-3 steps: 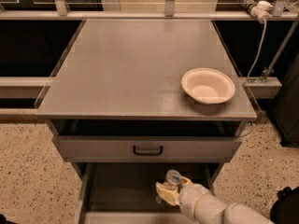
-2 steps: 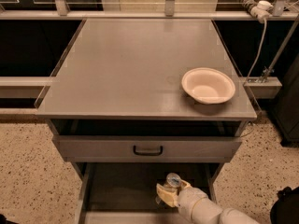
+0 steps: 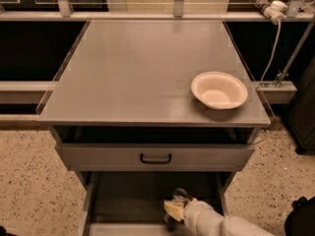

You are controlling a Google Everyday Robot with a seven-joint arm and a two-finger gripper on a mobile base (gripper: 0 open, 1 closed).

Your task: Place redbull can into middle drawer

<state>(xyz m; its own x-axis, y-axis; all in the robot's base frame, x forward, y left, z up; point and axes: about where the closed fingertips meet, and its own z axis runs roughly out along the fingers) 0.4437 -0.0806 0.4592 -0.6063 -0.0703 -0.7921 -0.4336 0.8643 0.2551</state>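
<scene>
The middle drawer (image 3: pixel 129 198) is pulled open below the cabinet top, and its dark grey floor shows. The redbull can (image 3: pixel 180 195) stands upright inside it at the front right; only its shiny silver top and a bit of the body show. My gripper (image 3: pixel 175 209) reaches in from the lower right on a white arm and is shut on the can, with a yellowish finger pad (image 3: pixel 172 210) against its side. The can's lower part is hidden behind the gripper.
A white bowl (image 3: pixel 219 90) sits on the grey cabinet top (image 3: pixel 142 68) near its right edge. The closed drawer front with a black handle (image 3: pixel 155 158) overhangs the open drawer. A cable and power strip (image 3: pixel 268 3) hang at the back right. A dark object (image 3: pixel 301 215) is on the speckled floor at the right.
My gripper and the can have moved a little lower and toward the drawer's front. The bowl and the drawers have not moved.
</scene>
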